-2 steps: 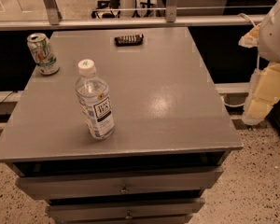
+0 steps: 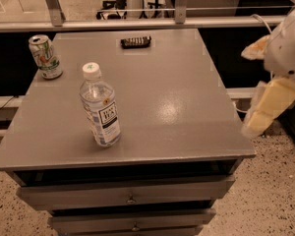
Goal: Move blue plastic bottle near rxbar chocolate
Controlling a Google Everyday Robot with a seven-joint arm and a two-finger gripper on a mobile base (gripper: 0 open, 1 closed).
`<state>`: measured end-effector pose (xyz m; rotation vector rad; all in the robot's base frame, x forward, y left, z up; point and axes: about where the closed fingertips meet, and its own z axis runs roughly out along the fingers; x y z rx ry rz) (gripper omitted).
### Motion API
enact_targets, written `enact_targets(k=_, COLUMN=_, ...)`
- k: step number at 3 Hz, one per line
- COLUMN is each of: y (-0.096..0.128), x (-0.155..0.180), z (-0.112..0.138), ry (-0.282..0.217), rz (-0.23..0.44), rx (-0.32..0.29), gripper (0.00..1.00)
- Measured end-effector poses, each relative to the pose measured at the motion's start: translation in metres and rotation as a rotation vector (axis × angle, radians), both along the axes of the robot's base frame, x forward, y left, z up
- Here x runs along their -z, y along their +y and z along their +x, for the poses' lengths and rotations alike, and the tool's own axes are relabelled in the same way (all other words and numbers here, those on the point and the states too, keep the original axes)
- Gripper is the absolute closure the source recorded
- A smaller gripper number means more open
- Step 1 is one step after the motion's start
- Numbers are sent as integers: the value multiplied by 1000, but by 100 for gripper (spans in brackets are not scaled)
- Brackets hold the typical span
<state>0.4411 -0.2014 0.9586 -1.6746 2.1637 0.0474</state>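
With the approach not yet made, the gripper [image 2: 268, 109], spread wide open, hangs beyond the table [image 2: 187, 82] at its right edge and must next reach left for the upright blue plastic bottle [image 2: 101, 113] at near left, well apart from the rxbar chocolate [image 2: 135, 42] at the far edge.

You are looking at what seems an office or lab workspace. A grey cabinet top [image 2: 187, 82] sits over metal drawers [image 2: 88, 196] with small knobs, standing on a speckled hard floor [image 2: 270, 200]. Behind it runs a metal rail [image 2: 216, 22] with upright posts [image 2: 51, 4] and glass panes [image 2: 19, 1]. Beyond the glass you can make out what look like wheeled chair bases [image 2: 108, 5]. The robot's gripper [image 2: 259, 124] hangs just off the cabinet's right edge.
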Motion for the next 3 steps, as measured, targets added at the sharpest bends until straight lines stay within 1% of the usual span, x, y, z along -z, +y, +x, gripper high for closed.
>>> enact_targets(k=1, y=37, x=26, z=12, ry=-10, rz=203, rx=-38, gripper=0)
enact_targets(k=2, y=133, x=43, z=39, ry=-11, rz=505, rx=-149, gripper=0)
enact_targets(k=3, y=192, x=41, z=46, ry=-18, rz=671, rx=-219, gripper=0)
